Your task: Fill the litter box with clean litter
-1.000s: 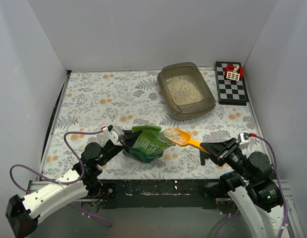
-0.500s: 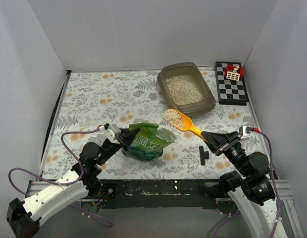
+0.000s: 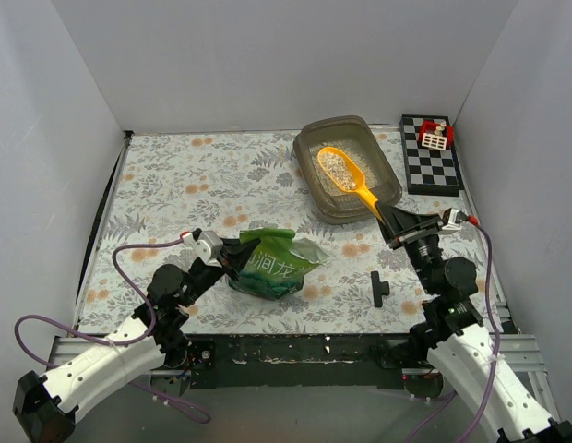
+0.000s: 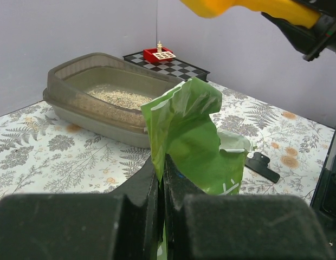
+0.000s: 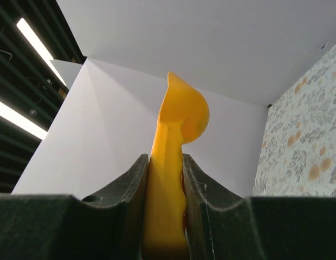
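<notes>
Underside of scoop (image 5: 167, 179) only in right wrist view, load hidden. Right claw (image 3: 386, 221) pinches scoop handle; left claw (image 3: 237, 261) pinches green bag (image 3: 272, 269) edge. Scoop, earlier short of litter box (image 3: 346, 212), now ahead of right claw over it, carrying clean litter (image 3: 336, 166).

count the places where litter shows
2: litter spread in the litter box, and a heap in the scoop that the right pincer holds over it. The bag may hide more.
</notes>
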You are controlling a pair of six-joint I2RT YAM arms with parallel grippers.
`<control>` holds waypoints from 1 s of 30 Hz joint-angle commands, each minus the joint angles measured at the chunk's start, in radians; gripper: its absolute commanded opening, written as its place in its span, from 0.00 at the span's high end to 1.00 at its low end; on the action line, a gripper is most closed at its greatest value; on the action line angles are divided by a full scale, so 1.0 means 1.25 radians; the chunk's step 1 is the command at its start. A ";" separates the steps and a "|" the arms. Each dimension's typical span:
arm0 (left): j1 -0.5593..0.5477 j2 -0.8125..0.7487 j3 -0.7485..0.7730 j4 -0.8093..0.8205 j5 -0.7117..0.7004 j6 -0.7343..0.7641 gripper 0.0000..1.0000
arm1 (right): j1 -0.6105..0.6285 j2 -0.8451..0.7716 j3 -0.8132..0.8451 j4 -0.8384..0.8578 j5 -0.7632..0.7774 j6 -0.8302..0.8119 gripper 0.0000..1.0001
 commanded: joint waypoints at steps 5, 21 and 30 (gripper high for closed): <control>0.022 -0.014 0.004 0.080 -0.006 -0.011 1.00 | -0.004 0.233 0.047 0.325 0.171 -0.071 0.99; 0.041 -0.002 0.010 0.071 -0.001 -0.010 1.00 | -0.033 0.669 0.564 -0.257 0.289 -0.520 0.99; 0.046 -0.004 0.011 0.069 0.005 -0.004 1.00 | -0.034 0.892 0.777 -0.371 0.345 -0.775 0.99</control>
